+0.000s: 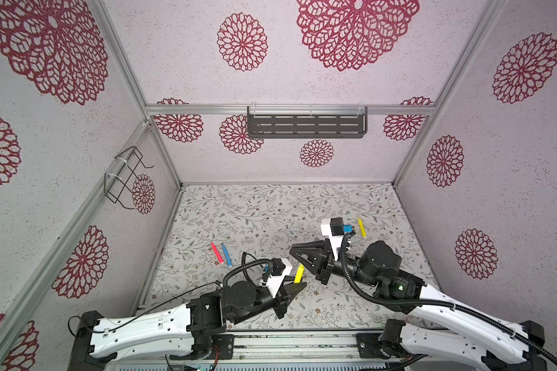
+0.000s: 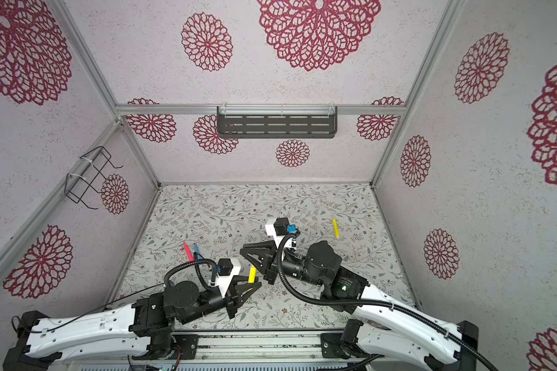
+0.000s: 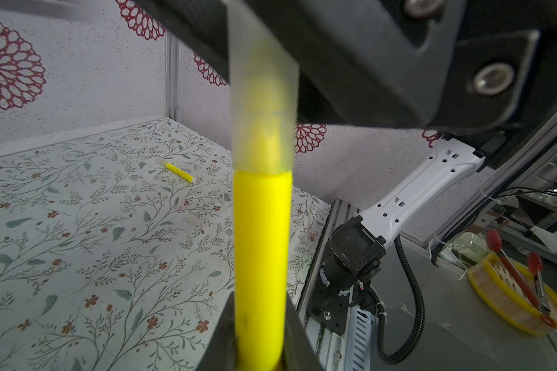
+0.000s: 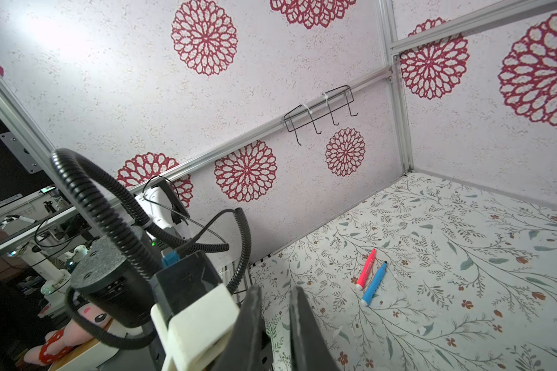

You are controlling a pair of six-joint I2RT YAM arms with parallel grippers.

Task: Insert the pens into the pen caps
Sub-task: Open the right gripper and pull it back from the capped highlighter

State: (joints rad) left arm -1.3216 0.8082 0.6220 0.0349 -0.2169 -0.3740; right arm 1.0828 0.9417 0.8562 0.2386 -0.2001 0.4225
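Two pens (image 1: 217,253) lie toward left edge (image 1: 163,244).

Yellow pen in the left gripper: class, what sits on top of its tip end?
A clear cap sits over the upper end of the yellow pen. Inside it the tip shows only as a yellow blur. Whether the right gripper grips the cap is hidden.

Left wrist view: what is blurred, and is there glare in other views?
Left wrist view: the held yellow pen and clear cap are blurred, the table is sharp; right wrist view: bright glare on the wall; both top views: even light.
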